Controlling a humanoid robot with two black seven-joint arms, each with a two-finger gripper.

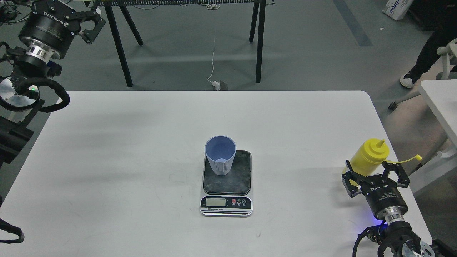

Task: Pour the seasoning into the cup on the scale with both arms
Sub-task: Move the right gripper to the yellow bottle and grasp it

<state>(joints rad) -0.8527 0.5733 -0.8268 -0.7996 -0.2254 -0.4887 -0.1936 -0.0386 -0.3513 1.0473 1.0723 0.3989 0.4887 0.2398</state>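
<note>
The light-blue ribbed cup (220,155) stands upright on the back left of the scale's dark plate (235,176); the scale's silver front with its display faces me. It looks empty. The yellow seasoning bottle (371,154) is at the table's right edge, nozzle up and leaning slightly right, its tethered cap (411,158) hanging open to the right. My right gripper (373,170) is shut on the bottle's lower body, which it hides. My left gripper (93,28) is open and empty, high at the far left, beyond the table.
The white table (142,160) carries only the scale and bottle. Black trestle legs (121,53) stand behind it. A second white table (439,103) and a person's legs (425,57) are at the right.
</note>
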